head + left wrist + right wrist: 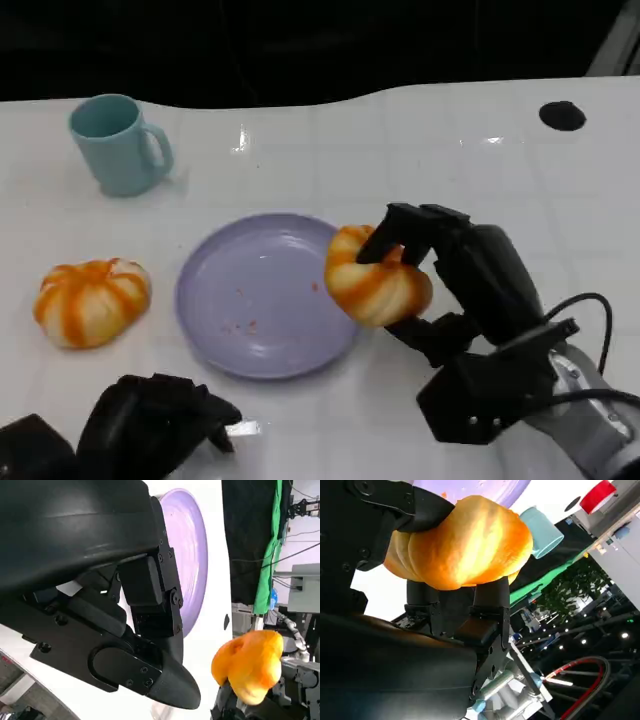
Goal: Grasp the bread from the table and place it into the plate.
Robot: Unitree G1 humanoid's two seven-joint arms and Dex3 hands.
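White and glossy, our table [420, 150] runs back to a dark edge, its surface marked by faint tile lines and a small black spot [562, 115] at the far right. Largest on it is the plate [255, 300], a shallow round lilac dish with a few crumbs, lying in front of us at the middle. Our right hand [455, 285] comes next: its black fingers are wrapped over and under the bread [375, 280], a plump orange-and-cream roll with ribbed lobes, holding it up at the plate's right rim, partly over the dish; we see those fingers [490, 597] clamped on it from the right wrist too. Our left hand [150, 425] rests low at the near edge, fingers curled in with nothing in them. A second roll [92, 300] of the same pumpkin shape sits on the table left of the plate, apart from it. Behind that, at the far left, stands a smooth teal mug [118, 143], handle to the right.
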